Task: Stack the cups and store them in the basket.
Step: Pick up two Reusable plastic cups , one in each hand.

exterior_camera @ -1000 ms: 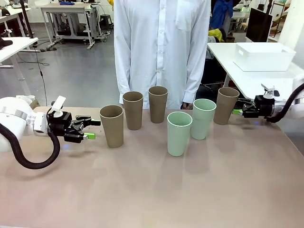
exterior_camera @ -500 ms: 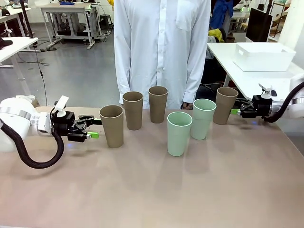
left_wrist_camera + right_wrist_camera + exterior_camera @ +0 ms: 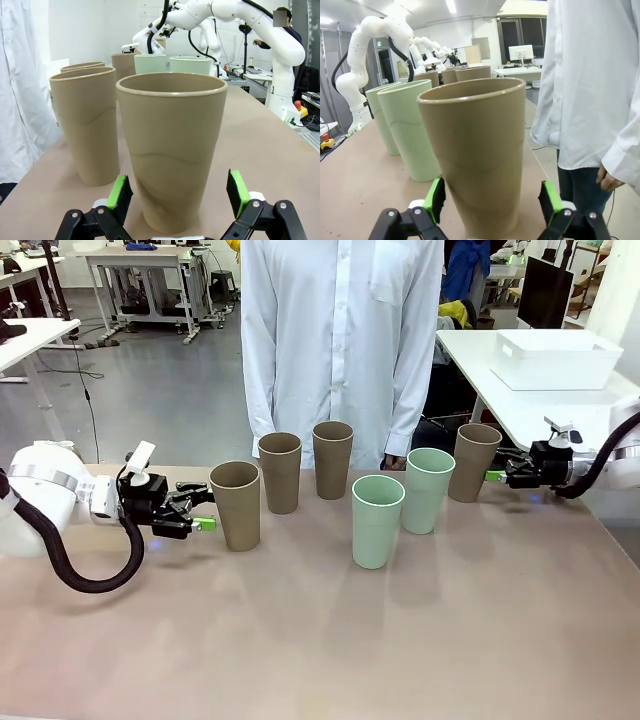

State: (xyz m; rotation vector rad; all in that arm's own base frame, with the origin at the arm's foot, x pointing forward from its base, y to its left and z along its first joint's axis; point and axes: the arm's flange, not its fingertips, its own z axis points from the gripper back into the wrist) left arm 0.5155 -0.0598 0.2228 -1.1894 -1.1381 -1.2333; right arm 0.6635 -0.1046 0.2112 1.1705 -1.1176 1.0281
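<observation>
Presently, left hand (image 3: 204, 510) stands open just short of the leftmost khaki cup (image 3: 236, 505), pads clear; right hand (image 3: 497, 474) likewise open just short of the rightmost khaki cup (image 3: 475, 462).

cups (image 3: 378, 523) line far side, near table (image 3: 320, 650) open

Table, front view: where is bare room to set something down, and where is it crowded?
Bare: the near half of the table, in front of the cups. Crowded: the far side, where six cups stand close, with the left hand and right hand open at the row's ends.
</observation>
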